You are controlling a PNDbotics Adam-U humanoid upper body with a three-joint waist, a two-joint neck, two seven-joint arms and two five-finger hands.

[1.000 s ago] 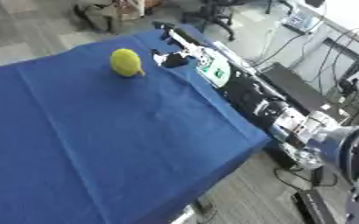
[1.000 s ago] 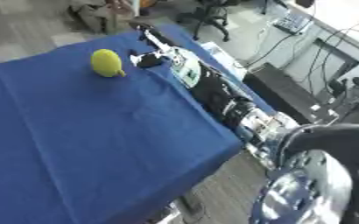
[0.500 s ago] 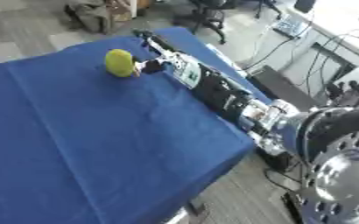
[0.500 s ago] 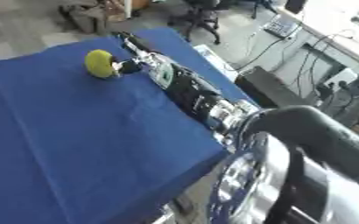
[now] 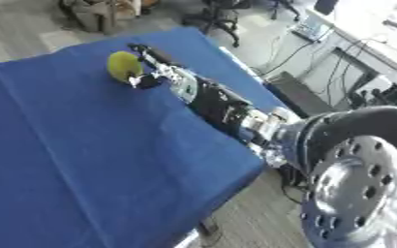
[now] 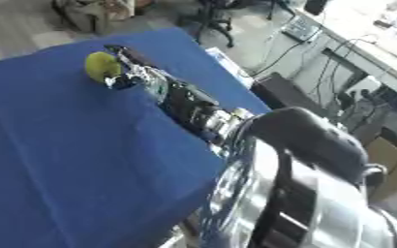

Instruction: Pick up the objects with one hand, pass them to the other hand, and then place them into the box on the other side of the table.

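Reaching across the blue table (image 5: 83, 160) from the right side, lay stretched toward the far edge. Right hand (image 5: 151, 72) sat against the yellow-green fruit (image 5: 123, 66), fruit just to its left, touching. Could not tell how far the fingers had closed. Left hand nowhere visible; no box visible on the table either.

A round yellow-green fruit (image 5: 123, 66) lies on the plain deep-blue cloth tabletop (image 5: 83, 160); the right hand (image 5: 148, 73) is black and silver.
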